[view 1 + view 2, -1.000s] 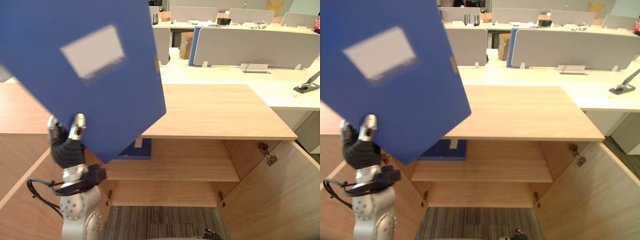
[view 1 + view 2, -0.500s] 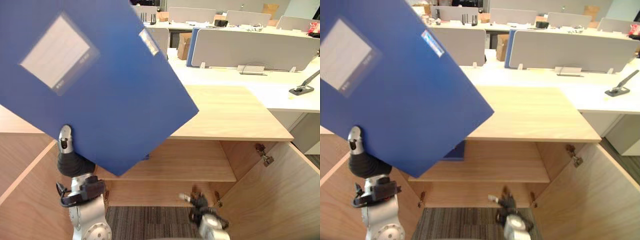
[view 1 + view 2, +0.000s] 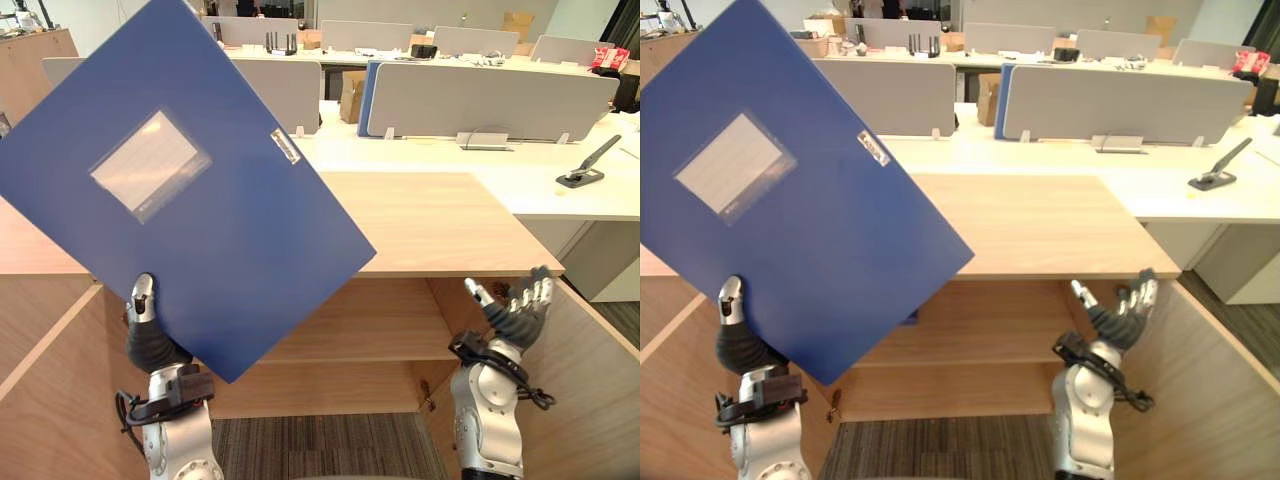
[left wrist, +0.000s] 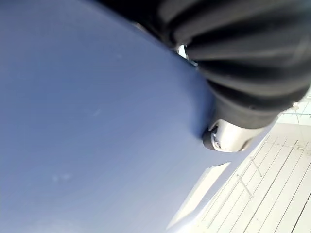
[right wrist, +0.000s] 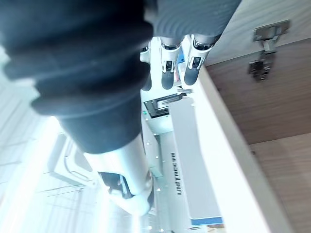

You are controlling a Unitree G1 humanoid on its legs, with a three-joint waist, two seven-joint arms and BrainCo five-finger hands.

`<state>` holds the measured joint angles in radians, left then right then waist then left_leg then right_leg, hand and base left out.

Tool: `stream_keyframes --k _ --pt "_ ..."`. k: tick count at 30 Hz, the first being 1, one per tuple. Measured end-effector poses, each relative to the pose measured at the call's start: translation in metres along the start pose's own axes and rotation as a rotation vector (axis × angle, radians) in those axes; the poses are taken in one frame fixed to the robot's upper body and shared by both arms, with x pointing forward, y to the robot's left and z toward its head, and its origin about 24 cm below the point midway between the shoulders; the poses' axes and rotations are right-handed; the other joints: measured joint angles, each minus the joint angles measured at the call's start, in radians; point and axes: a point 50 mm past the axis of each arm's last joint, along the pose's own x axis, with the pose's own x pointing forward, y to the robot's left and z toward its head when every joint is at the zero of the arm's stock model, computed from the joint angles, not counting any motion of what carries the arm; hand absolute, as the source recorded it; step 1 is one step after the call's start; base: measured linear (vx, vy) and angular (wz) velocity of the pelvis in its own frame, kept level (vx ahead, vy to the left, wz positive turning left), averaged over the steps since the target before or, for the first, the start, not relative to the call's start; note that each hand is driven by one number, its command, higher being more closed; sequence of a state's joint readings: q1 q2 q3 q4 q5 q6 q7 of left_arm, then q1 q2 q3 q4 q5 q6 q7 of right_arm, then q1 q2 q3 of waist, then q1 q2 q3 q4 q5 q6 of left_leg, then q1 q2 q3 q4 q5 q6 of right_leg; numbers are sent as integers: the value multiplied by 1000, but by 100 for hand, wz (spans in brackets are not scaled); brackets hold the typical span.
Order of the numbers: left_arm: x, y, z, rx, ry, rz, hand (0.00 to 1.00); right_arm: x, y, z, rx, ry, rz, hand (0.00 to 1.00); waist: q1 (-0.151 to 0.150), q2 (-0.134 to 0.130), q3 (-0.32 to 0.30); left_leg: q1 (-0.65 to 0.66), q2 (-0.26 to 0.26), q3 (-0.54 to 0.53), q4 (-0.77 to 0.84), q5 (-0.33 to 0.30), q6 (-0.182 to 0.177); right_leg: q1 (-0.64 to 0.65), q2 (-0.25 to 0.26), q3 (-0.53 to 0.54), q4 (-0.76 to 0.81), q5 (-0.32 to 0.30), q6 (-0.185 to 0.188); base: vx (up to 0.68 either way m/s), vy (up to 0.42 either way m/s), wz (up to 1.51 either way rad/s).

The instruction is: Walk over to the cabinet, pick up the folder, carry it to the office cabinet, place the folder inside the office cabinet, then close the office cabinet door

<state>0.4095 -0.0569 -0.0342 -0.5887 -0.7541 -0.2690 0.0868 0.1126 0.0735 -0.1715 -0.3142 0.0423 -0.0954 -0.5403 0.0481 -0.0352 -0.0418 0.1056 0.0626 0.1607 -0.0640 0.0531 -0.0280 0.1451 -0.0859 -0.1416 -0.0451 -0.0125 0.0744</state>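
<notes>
Gripping one blue folder (image 3: 200, 200) in my left hand (image 3: 150, 335), thumb clamped on its lower edge, I hold it tilted in front of the office cabinet's (image 3: 450, 220) left half. It bears one label pocket (image 3: 150, 165), its writing unreadable. My right hand (image 3: 515, 305) hovers, fingers spread loose, before the cabinet's one shelf (image 3: 370, 340), beside the right of its two open doors (image 3: 590, 390).

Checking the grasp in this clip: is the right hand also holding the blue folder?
No, the right hand is raised open by the cabinet, apart from the folder the left hand grips.
</notes>
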Motion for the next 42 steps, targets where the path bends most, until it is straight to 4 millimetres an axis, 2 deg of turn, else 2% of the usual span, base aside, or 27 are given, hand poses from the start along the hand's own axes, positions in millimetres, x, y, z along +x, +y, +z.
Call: stream_keyframes --k 3,7,13,16,21,26,32,37,42 --pt "0 0 0 12 -2 5 100 -4 10 23 11 -107 29 0 1 3 -2 0 7 7 12 -12 -4 0 7 8 -1 0 0 14 -10 -11" --pt "0 -4 -4 23 12 -12 100 -24 42 61 108 -250 201 0 -1 6 -4 -3 19 15 38 -32 -13 4 15 10 -3 0 0 14 -12 -10" --pt "-1 -8 -7 24 32 -37 100 -43 79 91 277 -362 467 0 -1 11 -7 -4 19 15 39 -34 -13 5 16 10 -6 0 0 0 0 0" --pt "-1 -8 -8 29 36 -52 100 -50 100 106 481 -384 671 0 1 11 -8 -4 11 15 38 -34 -13 5 17 11 -8 0 0 0 0 0" --pt "-2 0 -15 66 92 -68 100 -51 131 102 666 -279 923 0 4 10 -9 -7 6 12 34 -34 -12 2 15 11 -10 0 0 1 4 1" --pt "-3 9 -20 93 127 -59 100 -46 150 96 719 -205 1048 0 10 9 -9 -22 1 7 33 -32 -9 -12 12 11 -9 1 -2 2 9 2" --pt "-3 11 -21 105 142 -77 100 -45 167 83 676 -145 1139 0 12 8 -9 -27 -6 -3 28 -30 -6 -15 8 8 -9 1 -2 0 18 4" --pt "-3 11 -21 112 146 -87 100 -45 168 80 645 -146 1141 0 13 7 -8 -29 -13 -10 15 -21 5 -21 3 5 -5 1 -2 -21 18 4" --pt "-2 10 -21 114 141 -88 100 -49 170 82 451 -268 1088 0 11 6 -4 -23 -24 -19 10 -16 11 -15 -9 -8 0 0 -1 -25 19 5"
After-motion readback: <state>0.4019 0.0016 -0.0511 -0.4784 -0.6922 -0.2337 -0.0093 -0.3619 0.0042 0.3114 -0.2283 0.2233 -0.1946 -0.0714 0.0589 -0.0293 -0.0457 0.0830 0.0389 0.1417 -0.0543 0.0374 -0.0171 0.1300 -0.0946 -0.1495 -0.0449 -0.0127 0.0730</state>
